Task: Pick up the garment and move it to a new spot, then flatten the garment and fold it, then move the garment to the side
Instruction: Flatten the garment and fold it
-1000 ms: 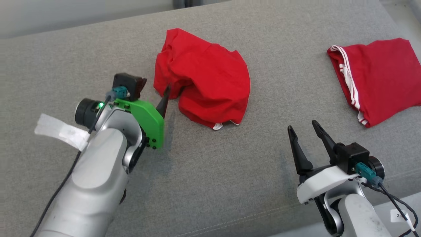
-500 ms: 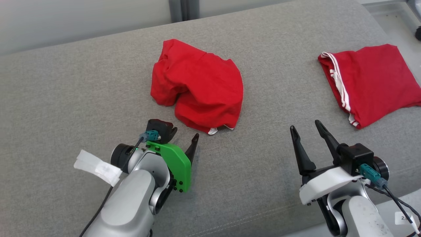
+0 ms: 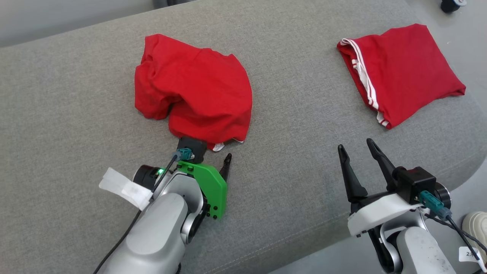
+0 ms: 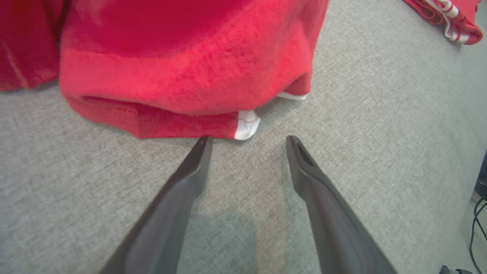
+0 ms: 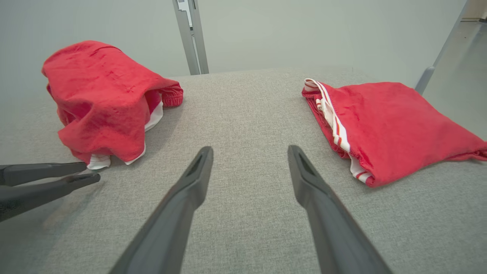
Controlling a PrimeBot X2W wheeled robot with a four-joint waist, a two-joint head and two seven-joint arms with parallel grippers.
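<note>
The left gripper (image 4: 249,140), spread and empty, has drawn back from the side fold of the crumpled red shorts (image 3: 194,99) to their hem at its 12 o'clock, probably to regrasp. The right gripper (image 3: 354,144) hangs open.

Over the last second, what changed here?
The left gripper drew back from the crumpled garment's left side to its near hem, fingers open, holding nothing. The head camera shifted too. The right gripper stayed open and idle; the crumpled garment and the folded garment kept their shape.
</note>
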